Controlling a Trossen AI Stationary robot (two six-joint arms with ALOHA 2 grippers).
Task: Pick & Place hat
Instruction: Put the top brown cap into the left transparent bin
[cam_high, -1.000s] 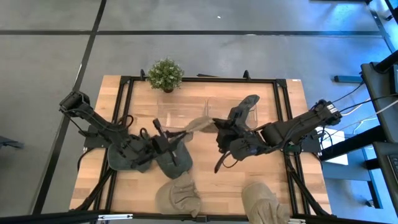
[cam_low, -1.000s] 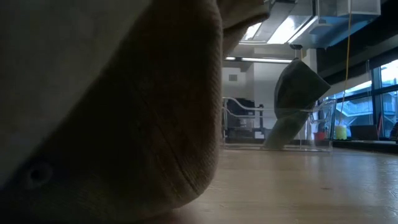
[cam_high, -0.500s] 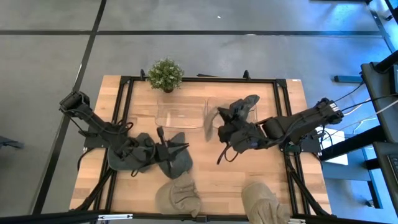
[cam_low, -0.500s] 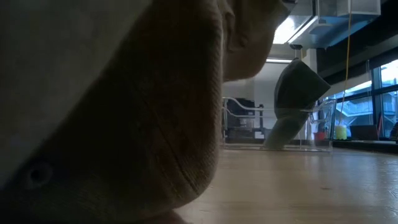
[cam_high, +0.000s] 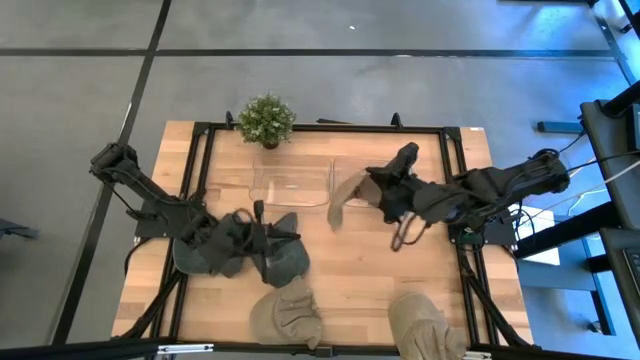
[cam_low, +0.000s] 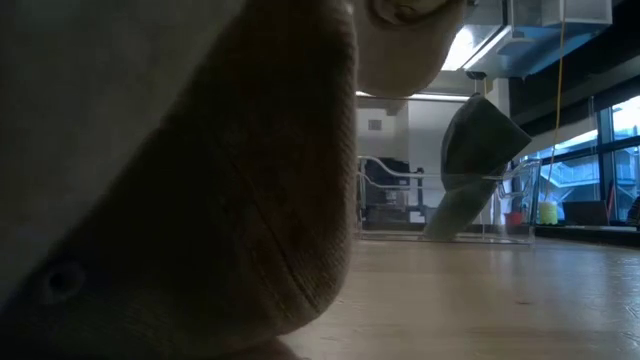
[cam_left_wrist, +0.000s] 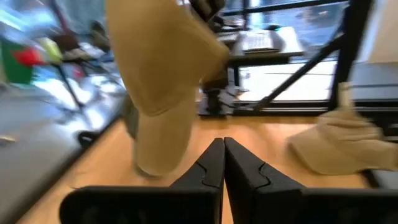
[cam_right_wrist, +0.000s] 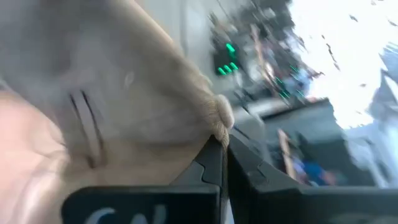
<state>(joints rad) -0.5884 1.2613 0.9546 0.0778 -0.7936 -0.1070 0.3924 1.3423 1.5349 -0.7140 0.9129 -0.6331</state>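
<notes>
Tan cloth hangs from the right gripper (cam_high: 372, 190) seen from above: a hat (cam_high: 342, 197) it has held for the last second at the edge of the clear bin (cam_high: 290, 185), so the drop looks close. The left gripper (cam_high: 290, 236) has drawn back over the grey hats (cam_high: 275, 262). At table height, a near hat (cam_low: 180, 200) fills the left half of the frame. The left wrist shows its fingers (cam_left_wrist: 208, 168) pressed together, empty. The right wrist shows fingers pinching the hat's edge (cam_right_wrist: 214, 118).

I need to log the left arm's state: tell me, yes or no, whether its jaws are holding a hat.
No. In the left wrist view the left gripper has its jaws shut together with nothing between them.
</notes>
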